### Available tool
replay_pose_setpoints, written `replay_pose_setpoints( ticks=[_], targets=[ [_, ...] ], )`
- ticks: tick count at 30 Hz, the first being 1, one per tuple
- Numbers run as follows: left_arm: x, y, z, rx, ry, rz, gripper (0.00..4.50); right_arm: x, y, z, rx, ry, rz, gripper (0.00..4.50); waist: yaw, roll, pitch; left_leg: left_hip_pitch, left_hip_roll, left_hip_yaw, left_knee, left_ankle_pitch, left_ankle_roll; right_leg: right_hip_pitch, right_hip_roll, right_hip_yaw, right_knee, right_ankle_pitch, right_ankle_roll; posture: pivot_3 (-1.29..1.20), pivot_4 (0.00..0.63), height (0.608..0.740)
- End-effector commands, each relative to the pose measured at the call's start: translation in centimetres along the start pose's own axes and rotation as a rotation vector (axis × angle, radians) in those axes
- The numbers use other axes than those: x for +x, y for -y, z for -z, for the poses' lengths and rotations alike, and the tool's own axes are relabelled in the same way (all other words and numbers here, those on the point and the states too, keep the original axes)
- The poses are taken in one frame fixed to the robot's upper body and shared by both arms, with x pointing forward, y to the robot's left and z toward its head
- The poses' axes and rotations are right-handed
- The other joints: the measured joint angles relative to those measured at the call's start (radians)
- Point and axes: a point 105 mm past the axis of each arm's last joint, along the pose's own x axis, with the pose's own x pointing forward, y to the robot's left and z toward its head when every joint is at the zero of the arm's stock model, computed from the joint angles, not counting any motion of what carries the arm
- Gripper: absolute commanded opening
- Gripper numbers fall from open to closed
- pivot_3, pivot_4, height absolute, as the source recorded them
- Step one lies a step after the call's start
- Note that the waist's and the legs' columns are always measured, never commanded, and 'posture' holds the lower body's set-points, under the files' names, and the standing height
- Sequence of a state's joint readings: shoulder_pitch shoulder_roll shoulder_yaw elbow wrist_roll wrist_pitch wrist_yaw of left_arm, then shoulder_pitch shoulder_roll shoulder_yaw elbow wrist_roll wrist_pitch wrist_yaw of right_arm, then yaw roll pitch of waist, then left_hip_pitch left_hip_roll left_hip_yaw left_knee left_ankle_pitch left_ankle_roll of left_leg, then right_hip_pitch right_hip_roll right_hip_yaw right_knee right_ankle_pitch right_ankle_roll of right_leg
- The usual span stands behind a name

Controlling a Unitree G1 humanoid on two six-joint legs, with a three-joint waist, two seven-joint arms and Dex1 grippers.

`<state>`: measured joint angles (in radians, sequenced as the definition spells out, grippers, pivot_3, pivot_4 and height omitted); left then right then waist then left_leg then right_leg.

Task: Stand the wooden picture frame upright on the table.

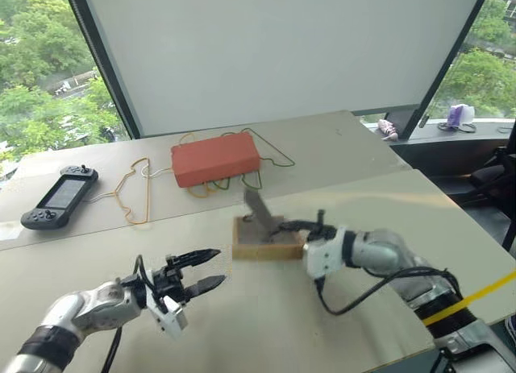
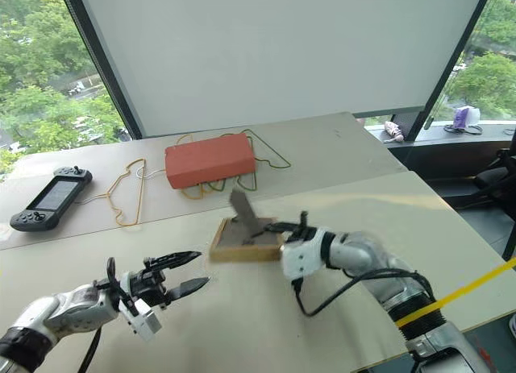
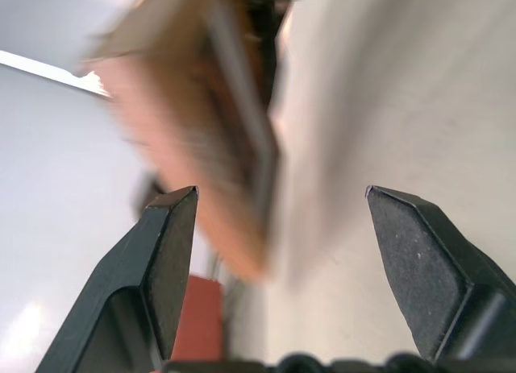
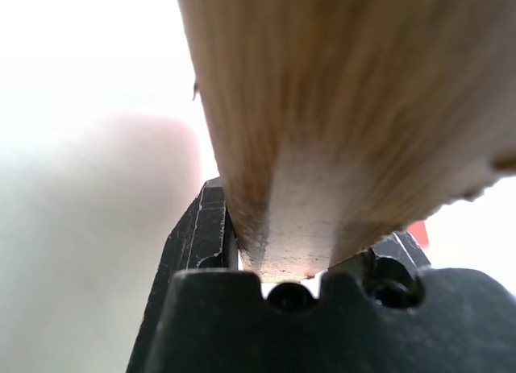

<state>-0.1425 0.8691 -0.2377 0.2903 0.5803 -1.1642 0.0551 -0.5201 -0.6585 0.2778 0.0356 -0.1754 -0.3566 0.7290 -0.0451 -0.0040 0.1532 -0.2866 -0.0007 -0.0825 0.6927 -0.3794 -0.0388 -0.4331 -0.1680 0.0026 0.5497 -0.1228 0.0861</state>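
The wooden picture frame (image 1: 262,244) lies nearly flat, low over the table (image 1: 379,196), dark grey panel up. Its hinged prop (image 1: 258,208) sticks up from the panel. My right gripper (image 1: 300,228) is shut on the frame's right edge; in the right wrist view the light-wood edge (image 4: 347,107) sits clamped between the black fingers (image 4: 197,236). I cannot tell whether the frame's left side touches the table. My left gripper (image 1: 220,265) is open, left of the frame and apart from it. Past its fingertips (image 3: 173,260) the left wrist view shows the blurred frame (image 3: 218,139).
An orange-red box (image 1: 215,158) rests on thin orange and green wire hangers (image 1: 133,192) behind the frame. A black handheld game console (image 1: 60,196) lies at the far left. A seam (image 1: 161,220) crosses the table between the box and the frame. The table's right edge drops off near a yellow strap (image 1: 476,296).
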Motion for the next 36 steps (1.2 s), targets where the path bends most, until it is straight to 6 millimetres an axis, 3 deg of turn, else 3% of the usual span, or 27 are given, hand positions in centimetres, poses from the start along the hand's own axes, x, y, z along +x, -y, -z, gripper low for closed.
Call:
replay_pose_setpoints(
  ticks=[1,6,8,12,17,25,27,30,33,34,36],
  targets=[
    [0.0,-0.8,-0.4,-0.028,-0.037,-0.042,3.6,-0.2,3.1,-1.8,0.406,0.067,0.018,1.21,0.0,0.0,0.0,0.0,0.0,0.0,0.0,0.0,0.0,0.0,0.0,0.0,0.0,0.0,0.0,0.0,0.15,0.74],
    [0.1,-0.4,-1.2,-0.042,-0.04,-0.034,3.6,-0.1,3.5,-3.1,0.795,0.086,-0.136,1.21,0.004,0.001,0.0,0.0,0.0,0.0,0.0,-0.001,0.001,0.0,0.0,0.0,0.001,0.0,0.0,0.0,0.15,0.74],
    [0.2,-0.3,-1.2,-0.045,-0.044,-0.037,3.6,-0.1,3.9,-4.1,0.873,0.127,-0.187,1.21,0.008,0.001,0.0,0.0,0.0,0.0,0.0,-0.001,0.002,0.0,0.0,0.0,0.001,0.0,0.0,0.0,0.15,0.74],
    [0.3,-0.1,-1.3,-0.057,-0.041,-0.044,3.6,0.1,2.6,-3.4,1.115,0.042,-0.318,1.21,0.005,0.001,0.0,-0.003,0.0,0.0,0.001,-0.001,0.001,-0.003,0.0,0.0,0.002,0.0,0.0,0.0,0.15,0.74],
    [0.2,0.2,-1.2,-0.061,-0.033,-0.043,3.6,0.5,-0.2,-1.5,1.184,-0.1,-0.411,1.21,0.005,0.001,0.0,-0.005,0.0,0.0,0.001,-0.001,0.001,-0.004,0.0,0.0,0.001,0.0,0.0,0.0,0.15,0.74],
    [0.2,0.6,-1.3,-0.065,-0.014,-0.04,3.6,1.1,-1.4,0.0,1.203,-0.198,-0.466,1.21,0.001,0.001,0.0,-0.004,0.0,0.0,0.001,-0.001,0.001,-0.005,0.0,0.0,0.001,0.0,0.0,0.0,0.15,0.74],
    [0.1,0.7,-1.2,-0.066,-0.015,-0.042,3.6,1.2,-1.3,0.2,1.198,-0.206,-0.461,2.21,0.001,0.001,0.0,-0.004,0.0,0.0,0.001,-0.001,0.001,-0.005,0.0,0.0,0.001,0.0,0.0,0.0,0.15,0.74],
    [0.2,0.7,-1.2,-0.068,-0.015,-0.044,3.6,1.1,-1.3,0.2,1.205,-0.205,-0.461,3.02,0.001,0.001,0.0,-0.005,0.0,0.0,0.001,-0.001,0.001,-0.005,0.0,0.0,0.001,0.0,0.0,0.0,0.15,0.74],
    [0.2,0.7,-1.1,-0.069,-0.013,-0.046,3.6,0.6,-1.1,0.0,1.217,-0.201,-0.449,4.18,0.0,0.001,0.0,-0.004,0.0,0.0,0.001,-0.001,0.001,-0.005,0.0,0.0,0.002,0.0,0.0,0.0,0.15,0.74],
    [0.1,0.6,-1.1,-0.073,-0.014,-0.051,3.6,-0.3,-1.1,0.3,1.232,-0.212,-0.433,4.44,0.0,0.001,0.0,-0.004,0.0,0.0,0.001,-0.001,0.001,-0.005,0.0,0.0,0.002,0.0,0.0,0.0,0.15,0.74],
    [0.0,0.5,-1.0,-0.083,-0.024,-0.063,3.6,-1.8,-1.3,0.6,1.243,-0.235,-0.41,4.44,0.008,0.001,0.0,-0.005,0.0,0.0,0.001,-0.001,0.001,-0.005,0.0,0.0,0.001,0.0,0.0,0.0,0.15,0.74]
  ],
)
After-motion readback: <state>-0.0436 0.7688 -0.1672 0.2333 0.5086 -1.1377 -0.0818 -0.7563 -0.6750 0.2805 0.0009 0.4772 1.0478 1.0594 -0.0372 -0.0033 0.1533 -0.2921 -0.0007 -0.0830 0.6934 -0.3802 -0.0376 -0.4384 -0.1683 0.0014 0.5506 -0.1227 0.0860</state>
